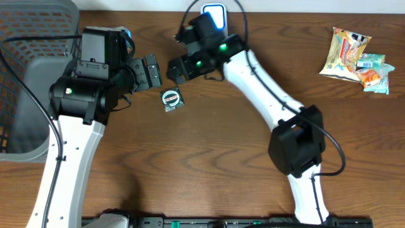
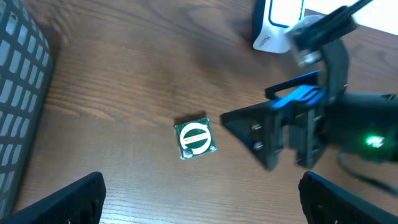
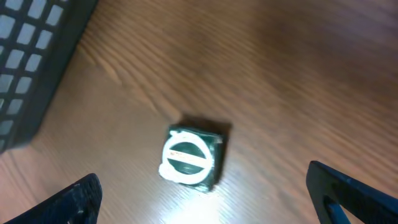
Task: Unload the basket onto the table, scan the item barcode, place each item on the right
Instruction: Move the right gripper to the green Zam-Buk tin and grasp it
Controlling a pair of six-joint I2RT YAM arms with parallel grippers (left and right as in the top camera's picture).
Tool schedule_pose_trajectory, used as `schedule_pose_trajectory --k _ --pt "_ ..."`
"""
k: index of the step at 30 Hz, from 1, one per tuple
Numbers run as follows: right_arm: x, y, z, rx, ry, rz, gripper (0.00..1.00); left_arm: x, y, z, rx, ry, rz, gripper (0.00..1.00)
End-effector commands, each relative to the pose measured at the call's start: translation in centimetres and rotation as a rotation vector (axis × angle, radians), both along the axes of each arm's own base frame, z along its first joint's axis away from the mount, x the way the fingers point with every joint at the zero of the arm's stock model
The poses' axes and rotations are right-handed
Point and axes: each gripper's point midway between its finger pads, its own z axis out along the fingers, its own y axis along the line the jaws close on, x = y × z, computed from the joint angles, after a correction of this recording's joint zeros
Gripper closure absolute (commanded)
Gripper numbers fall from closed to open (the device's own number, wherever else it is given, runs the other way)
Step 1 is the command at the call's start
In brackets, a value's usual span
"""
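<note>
Right wrist view: right gripper (image 3: 211, 198) has jaws wide, one dark fingertip in each lower corner and only bare table (image 3: 298, 74) between them. Packet (image 3: 189, 157) lies flat at centre frame, just above that gap. It is a small dark-green square, round white-and-green label facing up. It touches neither finger. Grey basket (image 3: 31, 62) wall fills the upper left.

Left wrist view: left gripper (image 2: 202, 202) also has jaws wide, tips in the lower corners, holding nothing. The packet sits at centre on the wood, apart from both tips. The right gripper hangs to its right, black with a green light on the arm behind; near the packet, not touching.

Overhead: the two grippers face each other, upper centre-left. The packet rests on the table just below the gap between them. Scanner (image 1: 214, 12), white with a blue rim, stands at the top edge beside the right wrist. The basket takes the upper left corner. Snack packs (image 1: 354, 57) lie at upper right, well apart.
</note>
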Motion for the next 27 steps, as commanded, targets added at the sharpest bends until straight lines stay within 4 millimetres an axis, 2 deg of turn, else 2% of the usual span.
schedule_pose_trajectory --k 1,10,14,18,21,27 --pt "0.5 0.0 -2.6 -0.046 0.035 -0.101 0.01 0.0 0.3 0.3 0.013 -0.008 0.005 0.02" --pt "-2.1 3.2 -8.7 -0.078 0.128 -0.009 0.01 0.0 0.3 0.3 0.013 -0.009 0.005 0.02" --pt "-2.8 4.0 -10.7 -0.128 0.109 0.023 0.01 0.0 0.3 0.3 0.013 -0.009 0.005 0.02" --pt "-3.6 4.9 -11.9 -0.152 0.102 0.039 0.01 0.0 0.3 0.3 0.013 -0.009 0.005 0.02" --pt "-3.2 4.2 -12.7 -0.216 0.067 0.011 0.03 0.0 0.3 0.3 0.013 -0.008 0.005 0.02" --pt "-1.6 1.1 -13.5 -0.363 0.009 -0.12 0.14 0.0 0.3 0.3 0.013 -0.009 0.005 0.02"
